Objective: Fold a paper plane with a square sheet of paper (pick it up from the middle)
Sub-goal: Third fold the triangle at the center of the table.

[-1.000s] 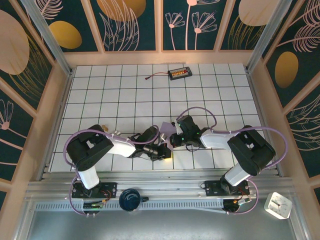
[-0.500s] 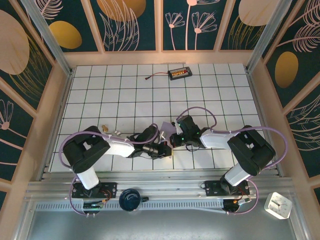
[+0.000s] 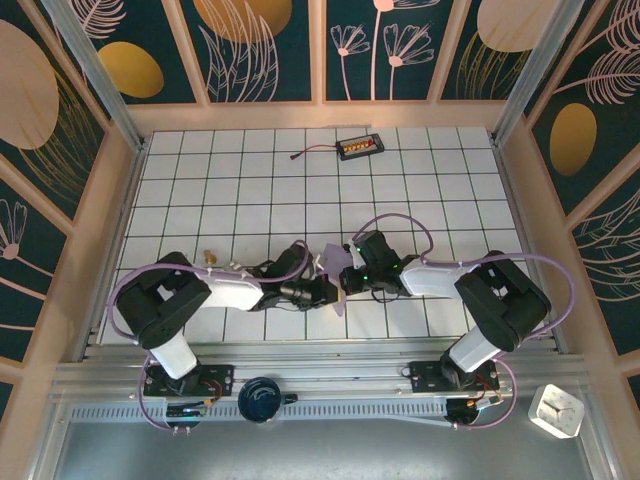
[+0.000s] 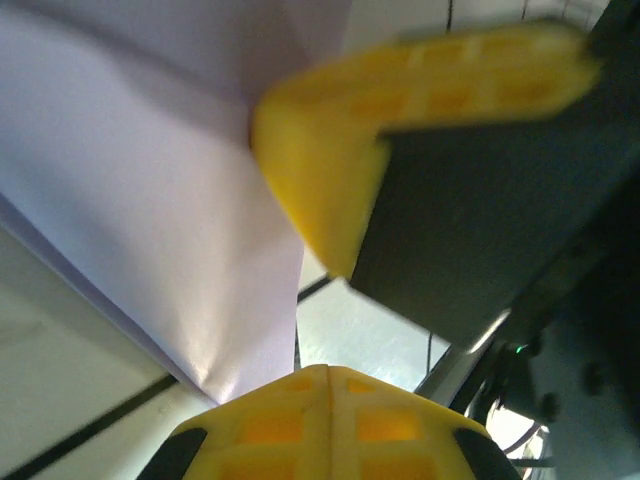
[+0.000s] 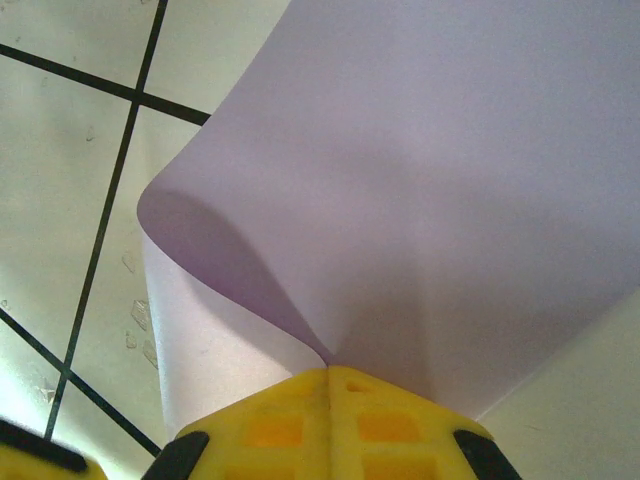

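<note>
The square sheet of paper point(image 3: 333, 259) is pale lavender and hangs curled between the two grippers near the table's front middle. My right gripper point(image 3: 346, 279) is shut on it. In the right wrist view the sheet point(image 5: 420, 180) bends into a loop that runs straight into the closed yellow fingertips point(image 5: 328, 372). My left gripper point(image 3: 322, 291) is shut just left of the right one. In the left wrist view a corner of the sheet point(image 4: 150, 200) comes down beside its closed tips point(image 4: 329, 369), with no paper visible in the seam. The right gripper's yellow finger point(image 4: 400, 110) shows above.
A black box with orange connectors point(image 3: 360, 148) and a red lead point(image 3: 308, 154) lie at the far middle. A small tan bit point(image 3: 209, 256) sits just behind the left forearm. Wooden walls point(image 3: 110, 230) bound the tiled table point(image 3: 250, 190).
My left gripper has drawn back up and to the left from under the right gripper, and the sheet's lower corner now shows below them. The right arm has held still.
</note>
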You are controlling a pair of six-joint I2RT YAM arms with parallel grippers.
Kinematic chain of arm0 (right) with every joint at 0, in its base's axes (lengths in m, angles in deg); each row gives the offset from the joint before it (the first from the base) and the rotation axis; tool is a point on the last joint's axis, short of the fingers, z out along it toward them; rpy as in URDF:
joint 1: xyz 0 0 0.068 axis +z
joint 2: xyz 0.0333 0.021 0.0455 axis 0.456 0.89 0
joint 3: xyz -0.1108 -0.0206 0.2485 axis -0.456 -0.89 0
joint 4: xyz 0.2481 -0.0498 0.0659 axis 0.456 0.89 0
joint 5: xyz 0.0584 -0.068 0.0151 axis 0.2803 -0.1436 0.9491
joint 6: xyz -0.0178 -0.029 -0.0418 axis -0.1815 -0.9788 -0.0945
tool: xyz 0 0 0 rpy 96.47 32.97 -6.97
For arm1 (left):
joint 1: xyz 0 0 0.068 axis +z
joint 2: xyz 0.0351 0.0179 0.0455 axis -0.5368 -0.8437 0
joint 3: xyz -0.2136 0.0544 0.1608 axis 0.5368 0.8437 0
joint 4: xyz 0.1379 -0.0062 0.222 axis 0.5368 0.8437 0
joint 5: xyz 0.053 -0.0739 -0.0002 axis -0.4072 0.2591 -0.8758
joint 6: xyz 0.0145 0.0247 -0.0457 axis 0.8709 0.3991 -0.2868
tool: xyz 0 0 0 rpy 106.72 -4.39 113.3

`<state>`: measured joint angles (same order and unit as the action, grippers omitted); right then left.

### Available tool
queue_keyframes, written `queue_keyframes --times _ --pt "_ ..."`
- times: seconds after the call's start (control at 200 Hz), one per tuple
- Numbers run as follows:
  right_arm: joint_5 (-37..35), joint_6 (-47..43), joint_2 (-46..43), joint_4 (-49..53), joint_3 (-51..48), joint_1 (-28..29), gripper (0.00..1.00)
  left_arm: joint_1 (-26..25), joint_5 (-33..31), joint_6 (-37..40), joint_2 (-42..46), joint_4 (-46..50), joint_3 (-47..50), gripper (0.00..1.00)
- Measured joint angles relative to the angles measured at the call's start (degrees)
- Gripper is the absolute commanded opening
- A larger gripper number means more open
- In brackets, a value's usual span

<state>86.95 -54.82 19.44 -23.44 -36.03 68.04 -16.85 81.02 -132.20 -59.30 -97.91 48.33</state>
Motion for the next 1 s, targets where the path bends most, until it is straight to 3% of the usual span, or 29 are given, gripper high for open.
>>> queue_keyframes --times 0.425,0.791,0.996 --pt "0.0 0.0 0.09 0.02 0.07 0.0 0.0 1.33 -0.35 3.72 -3.67 4.72 -1.79 0.0" --pt "0.0 -0.04 0.15 0.46 0.37 0.0 0.0 2.73 -2.14 5.68 0.02 8.09 -4.59 0.0" --pt "0.0 -0.2 0.15 0.68 0.48 0.0 0.0 4.35 -2.8 7.32 -3.69 8.61 -6.03 0.0"
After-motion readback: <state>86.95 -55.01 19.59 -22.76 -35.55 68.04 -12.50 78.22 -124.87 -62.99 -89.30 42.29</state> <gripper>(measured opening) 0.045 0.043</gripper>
